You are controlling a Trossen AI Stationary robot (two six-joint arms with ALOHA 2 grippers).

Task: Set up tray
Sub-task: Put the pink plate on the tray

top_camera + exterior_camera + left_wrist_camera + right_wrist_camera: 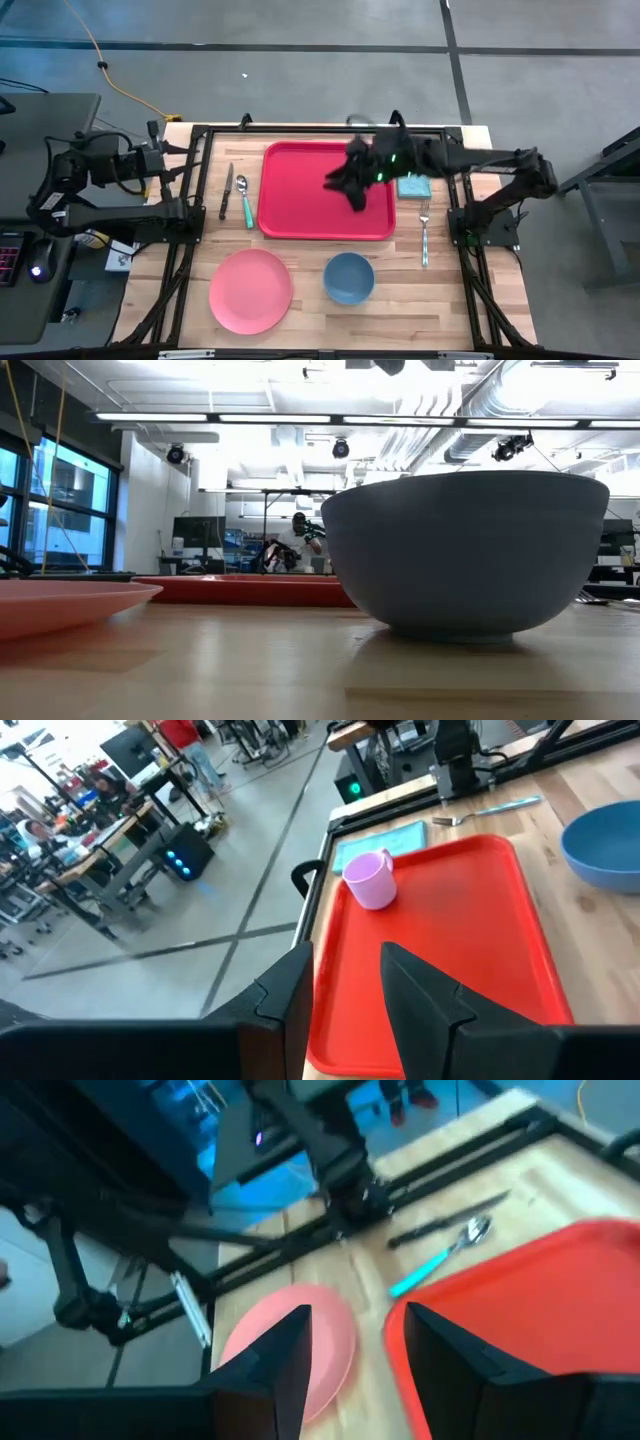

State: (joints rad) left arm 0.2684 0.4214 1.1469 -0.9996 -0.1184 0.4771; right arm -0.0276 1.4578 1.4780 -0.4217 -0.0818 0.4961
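Note:
The red tray (300,195) lies flat mid-table, also in the left wrist view (440,940) and the low view (240,590). A pink cup (370,880) stands upright near the tray's far right corner; in the high view my right arm hides it. My right gripper (347,190) hangs open over the tray's right half, holding nothing; its wrist view (350,1320) looks past the tray's left rim (400,1330) toward the table's left side. My left gripper (345,960) is open and waits over the table's left edge (165,160).
A pink plate (250,290) and a blue bowl (349,277) stand near the front edge. A knife (226,190) and a teal-handled spoon (245,200) lie left of the tray. A teal napkin (413,186) and a fork (424,235) lie to its right.

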